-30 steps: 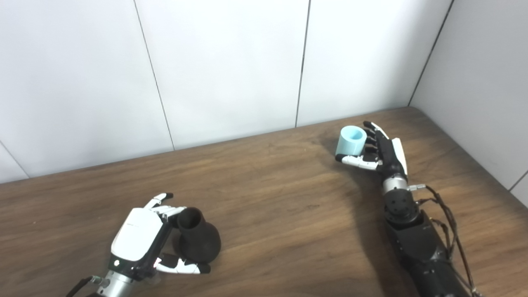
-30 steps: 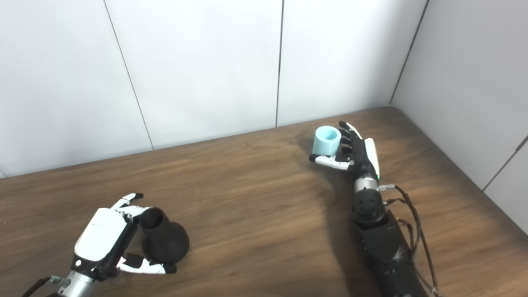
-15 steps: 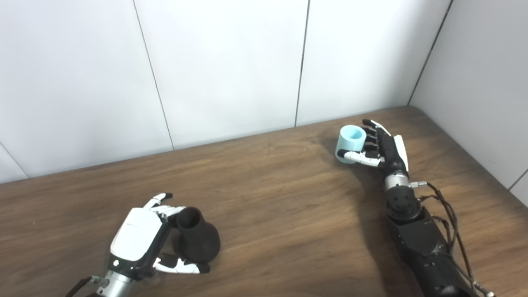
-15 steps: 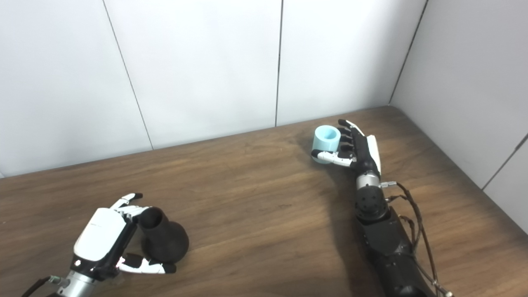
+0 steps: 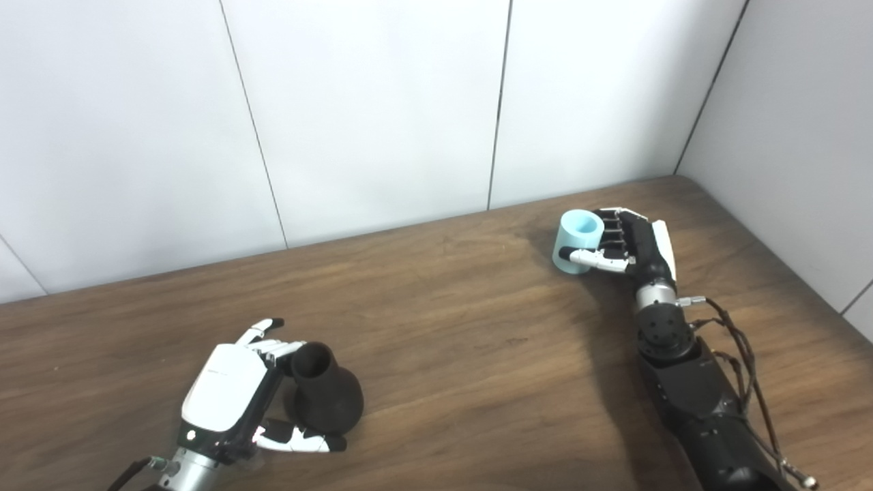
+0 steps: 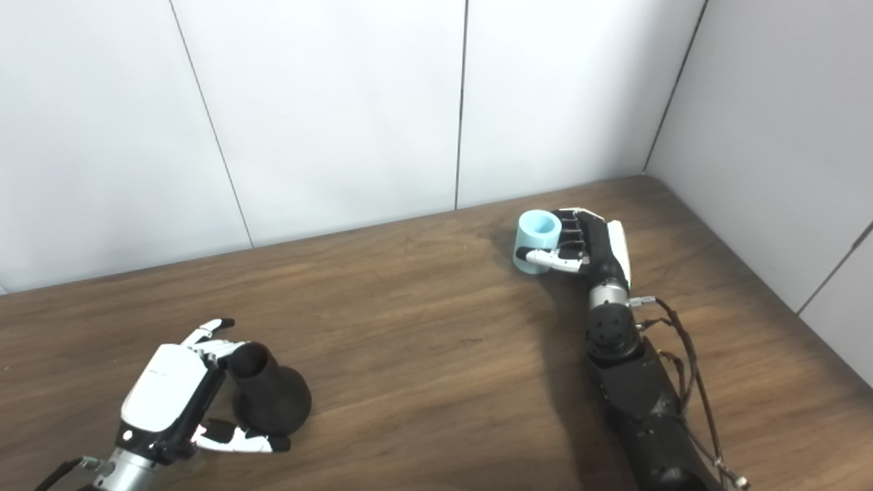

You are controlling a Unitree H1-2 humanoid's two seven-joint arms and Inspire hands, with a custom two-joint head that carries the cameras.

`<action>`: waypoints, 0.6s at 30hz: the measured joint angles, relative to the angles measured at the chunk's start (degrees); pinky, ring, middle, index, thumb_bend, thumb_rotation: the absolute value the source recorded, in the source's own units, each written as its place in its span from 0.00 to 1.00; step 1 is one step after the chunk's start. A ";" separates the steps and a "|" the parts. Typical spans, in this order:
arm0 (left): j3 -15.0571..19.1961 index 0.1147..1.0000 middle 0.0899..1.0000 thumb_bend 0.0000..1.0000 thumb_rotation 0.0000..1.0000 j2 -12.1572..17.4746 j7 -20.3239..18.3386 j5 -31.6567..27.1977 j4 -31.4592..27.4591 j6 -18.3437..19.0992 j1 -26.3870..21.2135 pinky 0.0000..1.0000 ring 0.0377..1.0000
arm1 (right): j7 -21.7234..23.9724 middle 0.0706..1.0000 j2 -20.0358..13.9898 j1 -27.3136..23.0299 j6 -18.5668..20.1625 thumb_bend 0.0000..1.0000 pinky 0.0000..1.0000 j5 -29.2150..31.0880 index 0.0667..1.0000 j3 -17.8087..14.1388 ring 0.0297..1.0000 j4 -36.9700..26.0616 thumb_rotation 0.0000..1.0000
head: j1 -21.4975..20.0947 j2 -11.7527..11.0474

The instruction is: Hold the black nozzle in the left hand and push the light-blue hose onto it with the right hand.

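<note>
Hose (image 5: pixel 577 232) in right hand (image 5: pixel 631 240) (upright)

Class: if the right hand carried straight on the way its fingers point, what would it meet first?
The right hand points left; its fingers already wrap the light-blue hose. Beyond lies only bare table, probably.

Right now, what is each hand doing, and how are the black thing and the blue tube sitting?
Left hand: curled around the black nozzle, fingers partly closed.
Black nozzle: upright on the table, opening up, wide part down.
Right hand: shut on the blue hose.
Blue hose: upright, open end up, far from the nozzle.
</note>
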 measured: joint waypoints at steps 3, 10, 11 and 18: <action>0.03 0.45 0.37 0.50 0.00 0.00 0.00 0.00 0.00 0.00 0.01 0.85 0.47 | 0.71 0.56 -0.31 0.17 0.83 0.93 0.52 -0.07 0.53 0.38 0.57 -0.82 0.14 | 0.00 0.00; 0.08 0.44 0.38 0.50 0.00 0.00 0.00 0.00 0.00 0.00 0.03 0.85 0.47 | 2.67 0.52 0.02 0.43 1.22 0.56 0.45 4.04 0.45 -1.34 0.50 -1.41 0.12 | 0.00 0.44; 0.08 0.44 0.38 0.50 0.00 0.00 0.00 0.00 0.00 0.01 0.03 0.85 0.47 | 2.70 0.51 0.16 0.44 1.24 0.54 0.43 4.45 0.45 -1.61 0.48 -1.46 0.12 | 0.00 0.44; 0.16 0.44 0.38 0.50 0.00 0.00 0.00 0.01 0.00 0.02 0.03 0.85 0.47 | 2.74 0.46 0.42 0.91 0.62 0.52 0.41 5.87 0.44 -1.92 0.44 -1.58 0.01 | 0.00 0.53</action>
